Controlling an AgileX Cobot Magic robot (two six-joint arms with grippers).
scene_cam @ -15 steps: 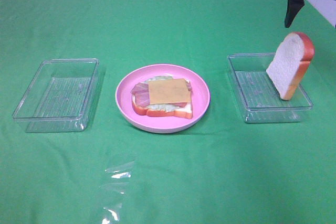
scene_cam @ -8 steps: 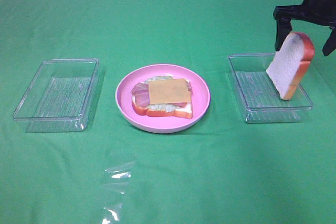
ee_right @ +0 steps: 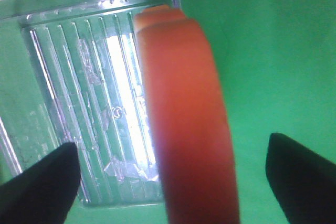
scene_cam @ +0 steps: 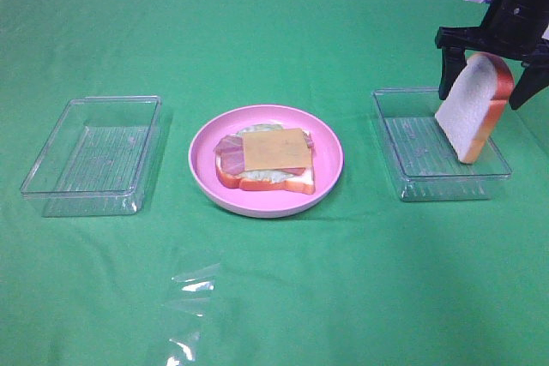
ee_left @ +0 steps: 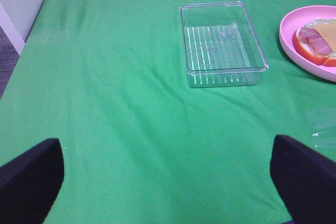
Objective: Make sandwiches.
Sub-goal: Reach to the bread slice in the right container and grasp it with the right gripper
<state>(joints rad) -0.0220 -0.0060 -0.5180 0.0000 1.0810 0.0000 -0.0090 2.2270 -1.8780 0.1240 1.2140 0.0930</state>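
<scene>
Exterior high: right pincer (scene_cam: 488,85) spread wide astride upright bread slice (scene_cam: 474,105) in right tray (scene_cam: 410,160), not clamped; left pincer (ee_left: 167,182) apart.

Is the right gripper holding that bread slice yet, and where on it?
Not yet. The right gripper stands open, jaws either side of the bread slice's top crust, which leans in the right tray.

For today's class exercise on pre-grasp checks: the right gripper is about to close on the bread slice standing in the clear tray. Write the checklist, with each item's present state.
1. Right gripper open: ok.
2. Fingers straddle the white, orange-crusted bread slice: ok.
3. Slice leans on the right clear plastic tray, not flat: ok.
4. Round pink plate holds the open sandwich stack, yellow cheese on top: ok.
5. Left gripper open, away: ok.
6. Finger depth on the slice: cannot tell.
</scene>
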